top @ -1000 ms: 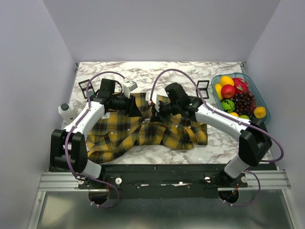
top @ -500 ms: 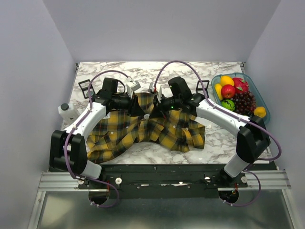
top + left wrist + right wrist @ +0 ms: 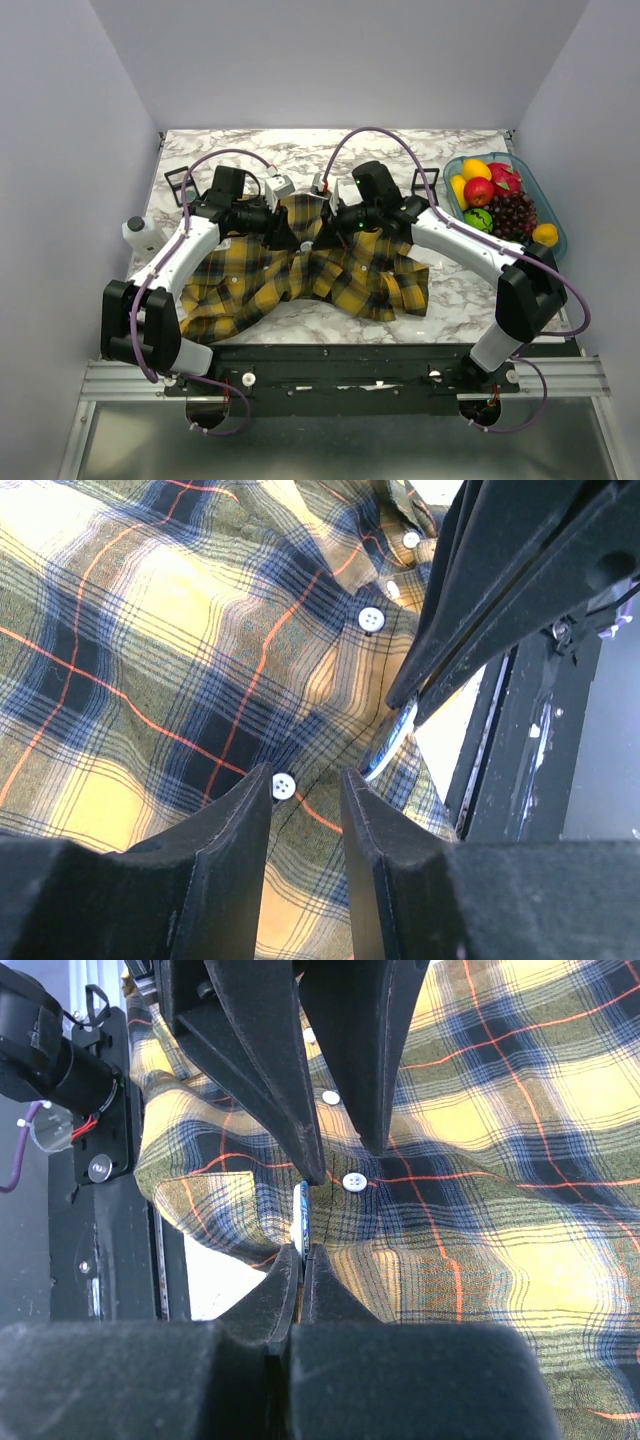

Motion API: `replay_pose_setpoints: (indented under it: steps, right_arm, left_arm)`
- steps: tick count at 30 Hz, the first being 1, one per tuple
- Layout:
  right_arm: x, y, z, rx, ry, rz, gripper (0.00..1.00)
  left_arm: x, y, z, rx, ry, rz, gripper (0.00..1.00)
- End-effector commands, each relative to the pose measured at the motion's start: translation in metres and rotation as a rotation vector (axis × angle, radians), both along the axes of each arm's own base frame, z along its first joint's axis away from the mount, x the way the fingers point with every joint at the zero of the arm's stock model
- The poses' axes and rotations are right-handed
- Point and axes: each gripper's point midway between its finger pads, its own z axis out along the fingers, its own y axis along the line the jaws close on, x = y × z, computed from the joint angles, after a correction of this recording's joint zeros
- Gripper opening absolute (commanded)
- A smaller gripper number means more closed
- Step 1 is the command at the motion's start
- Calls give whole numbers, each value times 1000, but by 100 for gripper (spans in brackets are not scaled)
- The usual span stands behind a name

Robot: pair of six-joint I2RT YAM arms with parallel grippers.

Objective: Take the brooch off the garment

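"Since the garment [image 3: 250,285] lay flatter on the bench [image 3: 300,155] a second ago, what has changed?"

"Its middle has been drawn up and inward, to where both arms meet. The hem on the right arm's side has crept toward the centre."

"Where is the brooch [image 3: 302,1215]?"

"Edge-on between the fingers of the right end effector [image 3: 302,1252], which is clamped tight on it (only a thin pale rim shows). It sits at the placket, just beside a white button [image 3: 353,1181], with cloth touching it."

"And the left end effector [image 3: 305,777]?"

"Narrow, with a fold of plaid and the button just beyond its fingertips. It is part open next to the brooch and pinches nothing yet."

"So what does that mean?"

"Probably that the pull is under way but unfinished. The cloth bunching up around the disc suggests the brooch is not yet free. Closing the left end effector looks like the next need."
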Motion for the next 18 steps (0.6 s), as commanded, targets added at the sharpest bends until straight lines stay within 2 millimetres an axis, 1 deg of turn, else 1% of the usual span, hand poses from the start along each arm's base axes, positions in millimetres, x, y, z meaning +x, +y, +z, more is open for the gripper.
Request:
replay_pose_setpoints:
  steps: [1, 5, 11, 13, 18]
  right_arm:
    - [10, 6, 20, 51, -43, 4, 1]
    - [11, 6, 21, 48, -42, 7, 0]
    - [14, 6, 22, 48, -45, 6, 0]
    - [12, 7, 23, 52, -42, 14, 0]
    - [11, 9, 24, 53, -54, 47, 0]
  left_arm:
    - [-15, -4, 26, -61, -28, -55, 43]
    - [-23, -7, 29, -93, -7, -94, 45]
    - [-33, -5, 25, -75, 5, -142, 45]
    - [-31, -6, 25, -85, 25, -123, 44]
    - [-11, -9, 24, -81, 9, -73, 42]
